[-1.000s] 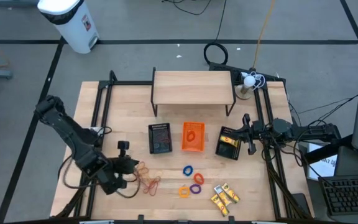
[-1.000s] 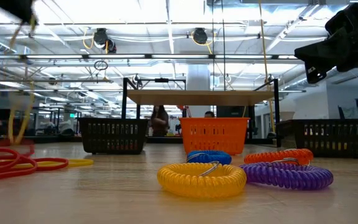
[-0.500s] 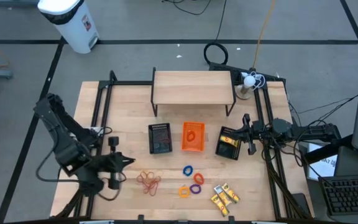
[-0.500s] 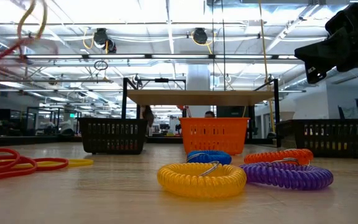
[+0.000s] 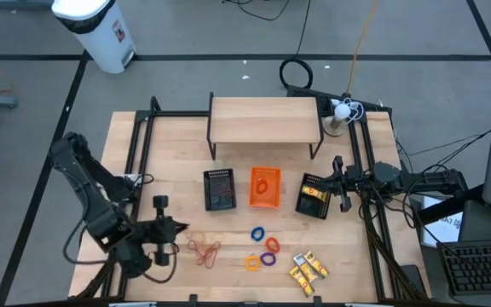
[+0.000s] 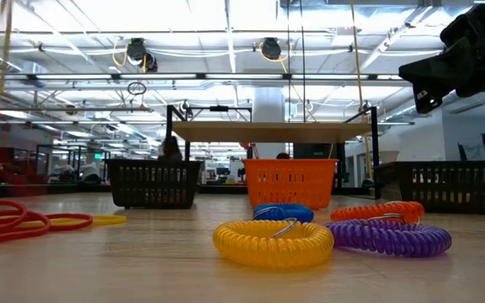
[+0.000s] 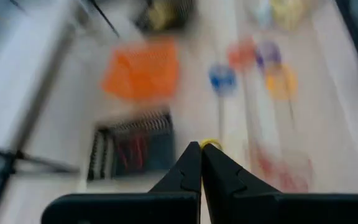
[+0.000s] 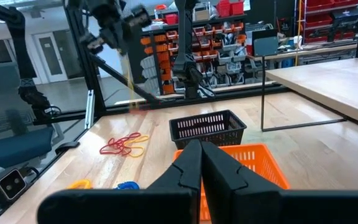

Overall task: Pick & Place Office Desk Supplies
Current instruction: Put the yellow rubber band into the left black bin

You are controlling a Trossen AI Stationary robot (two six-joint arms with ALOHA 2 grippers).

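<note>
My left gripper [image 5: 180,228] hovers above the near-left of the table, shut on a thin yellow rubber band [image 8: 128,74]. The band also shows as a strand at the top left of the low view [image 6: 7,34]. More red, orange and tan rubber bands [image 5: 203,249] lie in a loose pile just right of that gripper. Coiled rings [image 5: 262,247] and yellow oblong pieces [image 5: 307,269] lie flat further right. My right gripper [image 8: 201,149] is shut and empty, level at the right side [image 5: 337,181]. My left gripper pinches the yellow rubber band by its upper loop [image 7: 210,144] between the two fingertips, the fingers slanting down. The band hangs long and stretched below the fingers, off the table. A red blur at its lower end [image 8: 138,107] may be a second band; I cannot tell.
Three trays stand in a row mid-table: a black mesh tray [image 5: 220,189], an orange tray [image 5: 264,188] and a second black mesh tray [image 5: 315,196]. A wooden shelf [image 5: 265,119] stands behind them. Bare wood lies at the near left.
My left gripper has risen from the rubber-band pile and its wrist has rolled. It stays shut on the yellow band. The band has been drawn up off the table and now hangs clear, swinging. The rest of the pile has stayed in place.
</note>
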